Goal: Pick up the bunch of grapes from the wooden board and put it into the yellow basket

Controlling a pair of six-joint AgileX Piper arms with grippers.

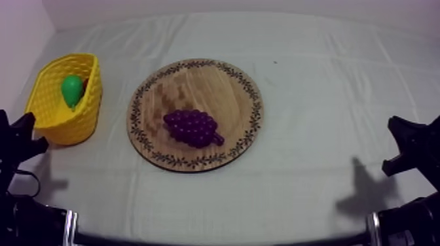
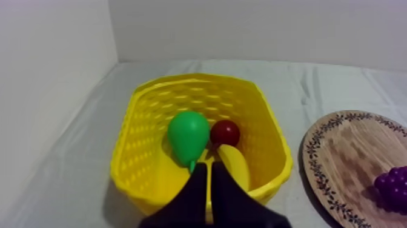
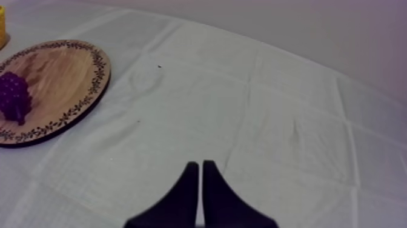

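Note:
A purple bunch of grapes [image 1: 192, 127] lies on the round wooden board [image 1: 216, 85] in the middle of the table, toward the board's front. The yellow basket [image 1: 52, 111] stands left of the board and holds a green pear [image 1: 72, 89]. In the left wrist view the basket [image 2: 151, 121] also holds a small red fruit [image 2: 225, 131] and a banana [image 2: 235, 167] beside the pear [image 2: 188, 136]. My left gripper [image 2: 208, 170] is shut on nothing, just short of the basket's near wall. My right gripper [image 3: 200, 167] is shut over bare cloth, well right of the board [image 3: 72, 73] and grapes [image 3: 13, 97].
Both arms are at the table's front corners, the left arm [image 1: 16, 140] beside the basket and the right arm [image 1: 412, 147] far from the board. Open cloth lies between the board and the right arm. A wall stands close behind the basket.

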